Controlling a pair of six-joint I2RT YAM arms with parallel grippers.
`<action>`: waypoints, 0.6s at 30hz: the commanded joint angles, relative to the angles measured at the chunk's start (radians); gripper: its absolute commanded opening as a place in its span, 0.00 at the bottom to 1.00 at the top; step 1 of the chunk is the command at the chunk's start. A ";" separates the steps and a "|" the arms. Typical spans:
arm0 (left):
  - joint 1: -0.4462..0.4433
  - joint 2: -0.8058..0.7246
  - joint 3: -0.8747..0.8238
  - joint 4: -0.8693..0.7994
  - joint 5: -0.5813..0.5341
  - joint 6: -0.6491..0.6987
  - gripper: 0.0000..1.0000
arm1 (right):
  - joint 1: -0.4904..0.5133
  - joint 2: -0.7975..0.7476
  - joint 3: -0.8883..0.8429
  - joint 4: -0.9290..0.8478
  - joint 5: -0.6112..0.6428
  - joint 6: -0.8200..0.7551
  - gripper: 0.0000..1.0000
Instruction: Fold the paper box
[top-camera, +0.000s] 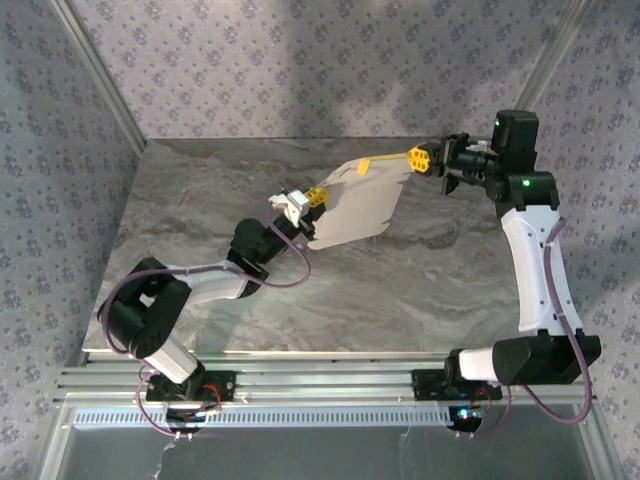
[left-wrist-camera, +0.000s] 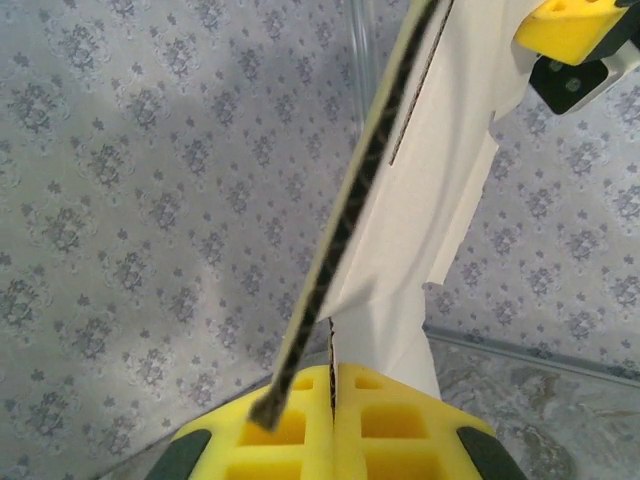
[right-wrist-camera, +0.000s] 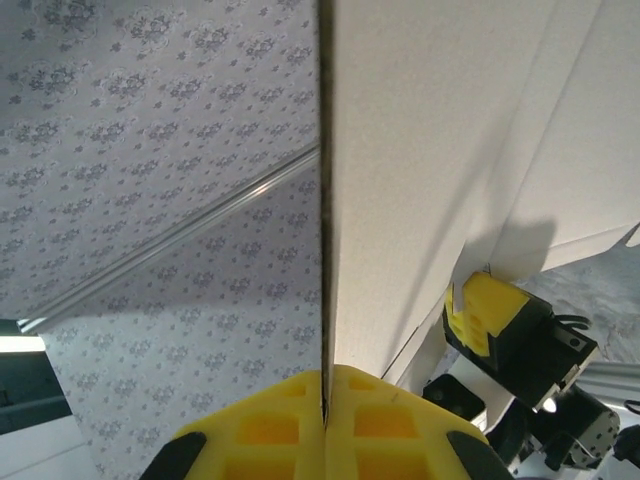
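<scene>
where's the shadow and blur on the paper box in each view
Top external: paper box softly shadowed just right of the left gripper, no glare. Left wrist: its near edge is dark and soft. Right wrist: a grey shadow lies on it just above the left gripper.

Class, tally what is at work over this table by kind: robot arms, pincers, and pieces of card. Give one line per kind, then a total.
Robot arms: 2 (left arm, right arm)
Pincers: 2 (left pincer, right pincer)
Card pieces: 1 (paper box, unfolded)
Total: 5
</scene>
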 joint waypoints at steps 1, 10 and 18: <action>-0.035 0.002 0.031 0.024 -0.158 0.030 0.00 | 0.003 -0.009 -0.002 0.006 0.048 0.021 0.00; -0.146 0.051 0.104 -0.101 -0.530 0.183 0.00 | 0.095 -0.013 0.040 -0.048 0.255 0.004 0.00; -0.228 0.196 0.278 -0.125 -0.913 0.323 0.00 | 0.192 -0.048 0.019 -0.048 0.391 0.016 0.00</action>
